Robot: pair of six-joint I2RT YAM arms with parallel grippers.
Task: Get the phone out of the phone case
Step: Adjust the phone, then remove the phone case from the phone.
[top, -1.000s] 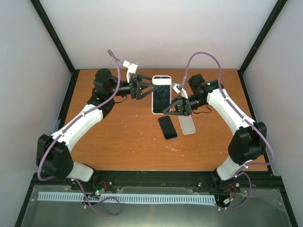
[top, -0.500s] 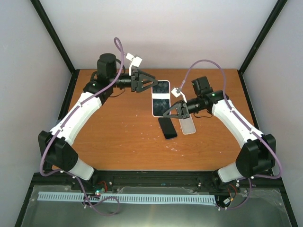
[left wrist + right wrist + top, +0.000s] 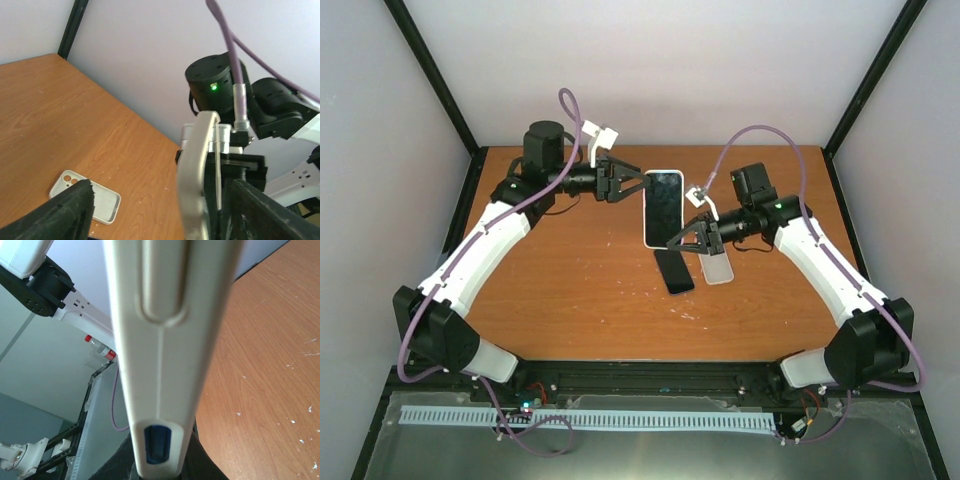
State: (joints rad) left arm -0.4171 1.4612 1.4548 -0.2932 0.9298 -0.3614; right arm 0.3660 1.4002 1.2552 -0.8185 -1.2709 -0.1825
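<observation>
Phone looks stiff, slick, breakable; its case should flex at a corner. Right pincer clamps the six o'clock end; left pincer apart at ten o'clock

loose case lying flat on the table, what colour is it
White. The loose case shows best in the left wrist view.
</observation>
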